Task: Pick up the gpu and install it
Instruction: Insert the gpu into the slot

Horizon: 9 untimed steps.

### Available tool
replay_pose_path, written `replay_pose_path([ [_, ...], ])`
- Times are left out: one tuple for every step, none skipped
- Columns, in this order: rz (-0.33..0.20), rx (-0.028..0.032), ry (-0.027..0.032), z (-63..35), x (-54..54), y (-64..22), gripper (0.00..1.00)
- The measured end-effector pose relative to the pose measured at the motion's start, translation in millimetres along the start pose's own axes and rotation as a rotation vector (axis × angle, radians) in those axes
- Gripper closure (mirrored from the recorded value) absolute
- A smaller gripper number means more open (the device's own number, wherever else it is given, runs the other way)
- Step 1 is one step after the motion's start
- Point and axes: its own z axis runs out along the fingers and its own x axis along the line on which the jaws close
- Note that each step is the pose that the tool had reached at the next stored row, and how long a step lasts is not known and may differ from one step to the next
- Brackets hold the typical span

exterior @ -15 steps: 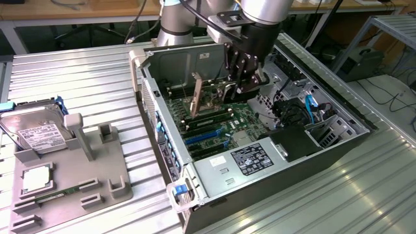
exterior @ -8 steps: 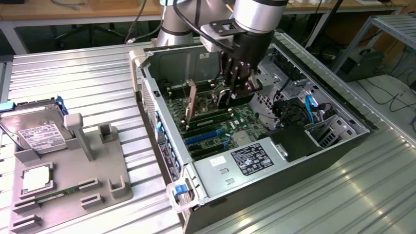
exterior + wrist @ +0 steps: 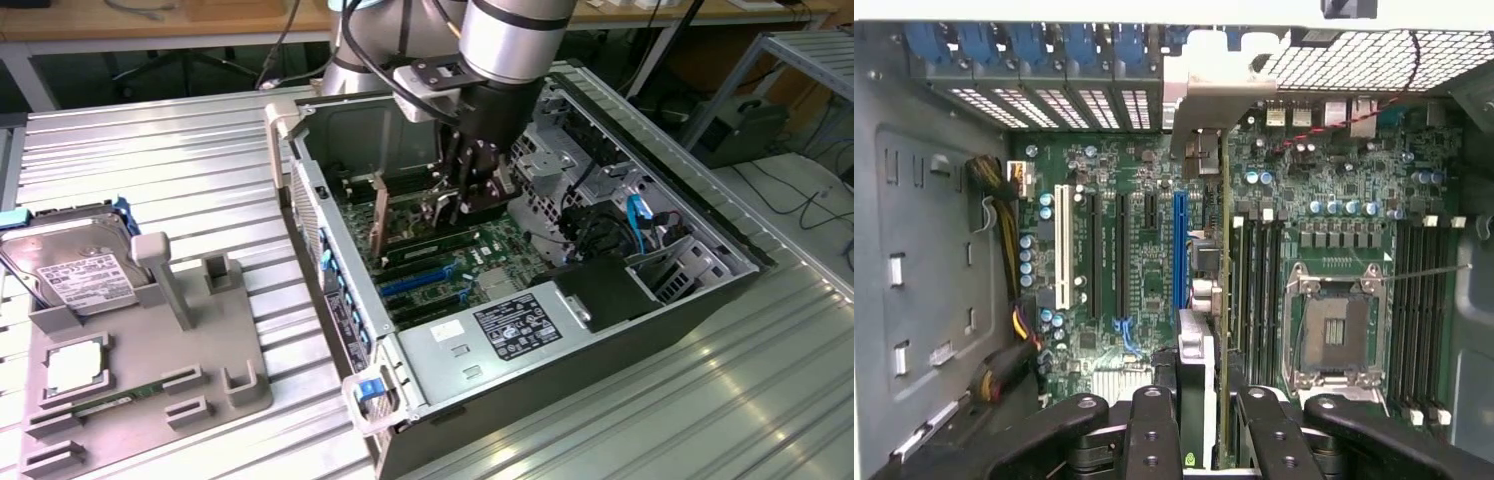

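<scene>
The gpu (image 3: 1199, 385) stands on edge between my fingers (image 3: 1154, 430), its silver bracket (image 3: 1199, 100) not yet at the case's rear slot openings. It runs along the blue slot (image 3: 1179, 250) of the green motherboard (image 3: 1144, 290); it is not yet seated. In the exterior view my gripper (image 3: 465, 208) reaches down into the open computer case (image 3: 334, 300), and the gpu (image 3: 380, 215) shows as a thin brown upright edge beside it. The gripper (image 3: 1209, 440) is shut on the card.
A grey fixture tray (image 3: 227, 340) at the exterior view's left holds a silver hard drive (image 3: 74, 265) and a square CPU chip (image 3: 78, 365). Inside the case are the power supply (image 3: 514, 325), an open CPU socket (image 3: 1334, 335), memory sticks (image 3: 1254, 290) and yellow cables (image 3: 1004, 210).
</scene>
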Motion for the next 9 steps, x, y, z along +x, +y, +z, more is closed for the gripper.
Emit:
replay_pose_path([
  [0.0, -0.0001, 0.0001, 2.3, 0.0, 0.3, 0.72],
  [0.0, -0.0001, 0.0001, 4.1, 0.1, 0.3, 0.72],
  [0.0, 0.0003, 0.0, 6.4, 0.1, 0.3, 0.72],
  [0.001, 0.0004, 0.0001, 7.6, 0.1, 0.3, 0.72],
  [0.003, 0.0006, 0.0, 9.6, 0.1, 0.3, 0.72],
  [0.007, 0.0008, 0.0, 11.4, 0.2, 0.7, 0.72],
  [0.011, 0.0008, 0.0, 12.8, 0.2, 1.1, 0.72],
  [0.014, 0.0009, 0.0, 14.0, 0.2, 1.9, 0.72],
  [0.017, 0.001, 0.0, 14.8, 0.2, 2.6, 0.72],
])
